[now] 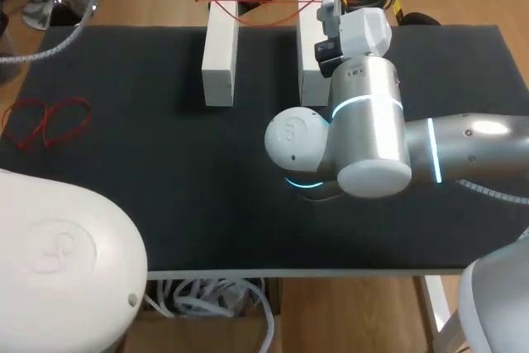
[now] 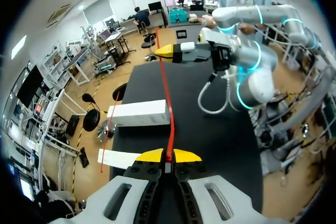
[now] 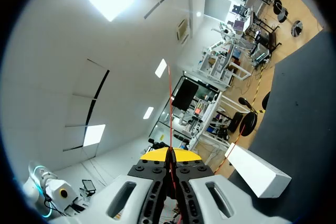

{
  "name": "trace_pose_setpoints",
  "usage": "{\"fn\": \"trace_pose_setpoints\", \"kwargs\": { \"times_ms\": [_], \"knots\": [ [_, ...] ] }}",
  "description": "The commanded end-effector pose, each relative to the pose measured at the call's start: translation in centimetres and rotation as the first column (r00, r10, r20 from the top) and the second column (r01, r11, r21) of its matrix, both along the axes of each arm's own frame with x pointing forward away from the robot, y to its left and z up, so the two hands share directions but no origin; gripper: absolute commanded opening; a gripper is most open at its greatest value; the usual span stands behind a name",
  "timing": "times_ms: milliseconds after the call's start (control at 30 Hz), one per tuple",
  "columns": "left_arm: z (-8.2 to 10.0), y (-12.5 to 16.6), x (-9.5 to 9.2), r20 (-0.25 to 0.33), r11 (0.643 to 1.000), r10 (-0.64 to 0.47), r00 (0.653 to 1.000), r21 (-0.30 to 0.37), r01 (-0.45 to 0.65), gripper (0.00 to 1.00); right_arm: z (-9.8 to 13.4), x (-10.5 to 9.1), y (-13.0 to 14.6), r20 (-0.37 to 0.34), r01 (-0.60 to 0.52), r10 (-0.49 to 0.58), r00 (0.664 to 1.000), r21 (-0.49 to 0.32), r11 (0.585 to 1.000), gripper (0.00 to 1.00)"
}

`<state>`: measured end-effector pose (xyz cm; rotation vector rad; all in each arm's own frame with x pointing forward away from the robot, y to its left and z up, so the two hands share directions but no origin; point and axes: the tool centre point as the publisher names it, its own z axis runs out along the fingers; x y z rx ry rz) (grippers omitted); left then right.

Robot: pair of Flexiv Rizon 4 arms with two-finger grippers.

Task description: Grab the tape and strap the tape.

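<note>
Black surface (image 1: 124, 204), head view, clock read from its middle.

- **9 o'clock:** loose red loops (image 1: 45, 121) lie flat close to the left edge, well apart from everything else.
- **11 o'clock, past the far edge:** left fingers (image 2: 161, 156) are closed, pinching the red tape (image 2: 171, 132) between the yellow tips.
- **12 o'clock:** left white block (image 1: 220, 51) is a long block, its far end near the far edge. Then a dark gap, then the right white block (image 1: 307, 64), parallel to it and partly hidden by the right arm (image 1: 372, 130).
- **Tape:** it stretches through the air from the left fingers, over both blocks, to the right fingers (image 3: 163, 155) at 1 o'clock. Those are closed on the tape too, with the strand clamped between the tips and running straight ahead of them.
- **Left wrist view:** the tape crosses above the top of one block. Can't tell whether it touches.
- **3–4 o'clock:** the right arm's elbow hangs over the surface, coming in from the right edge.
- **Open room:** a bare black stretch runs from 6 to 8 o'clock along the near edge, and there is more between the loops and the left block. The far edge is tight behind the blocks.
</note>
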<state>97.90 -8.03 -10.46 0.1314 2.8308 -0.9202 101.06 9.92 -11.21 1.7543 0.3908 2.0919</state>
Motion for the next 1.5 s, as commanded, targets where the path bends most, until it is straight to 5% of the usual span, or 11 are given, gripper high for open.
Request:
{"fn": "trace_pose_setpoints", "kwargs": {
  "times_ms": [33,67,133,167,267,333,500,533,1500],
  "knots": [
    [0.65,-0.54,0.5,-0.004,0.995,0.007,1.0,0.097,-0.006,0.0,0.3,-0.02,-0.17,-0.008,-0.003,0.003,1.0,-0.001,1.0,0.0],
    [0.7,-0.61,0.51,-0.001,0.989,-0.014,1.0,0.149,0.014,0.0,0.3,-0.02,-0.17,-0.008,-0.003,0.003,1.0,-0.001,1.0,0.0],
    [0.85,-0.76,0.49,0.004,0.992,-0.011,1.0,0.123,0.011,0.0,0.3,-0.02,-0.17,-0.008,-0.003,0.003,1.0,-0.001,1.0,0.0],
    [0.89,-0.83,0.51,0.003,0.982,-0.035,0.999,0.187,0.034,0.0,0.3,-0.02,-0.17,-0.008,-0.003,0.003,1.0,-0.001,1.0,0.0],
    [1.03,-1.04,0.55,0.009,0.978,-0.049,0.999,0.205,0.046,0.0,0.3,-0.02,-0.17,-0.008,-0.003,0.003,1.0,-0.001,1.0,0.0],
    [1.0,-1.06,0.63,0.013,0.985,-0.035,0.999,0.172,0.033,0.0,0.3,-0.02,-0.17,-0.008,-0.003,0.003,1.0,-0.001,1.0,0.0],
    [0.98,-1.07,0.66,0.011,0.974,-0.051,0.999,0.22,0.048,0.0,0.3,-0.02,-0.17,-0.008,-0.003,0.003,1.0,-0.001,1.0,0.0],
    [1.04,-1.08,0.66,0.017,0.982,-0.036,0.999,0.186,0.032,0.0,0.3,-0.02,-0.17,-0.008,-0.003,0.003,1.0,-0.001,1.0,0.0],
    [0.86,-1.09,0.61,-0.002,0.977,-0.04,0.999,0.21,0.04,0.0,0.3,-0.02,-0.17,-0.008,-0.003,0.003,1.0,-0.001,1.0,0.0]
  ]
}}
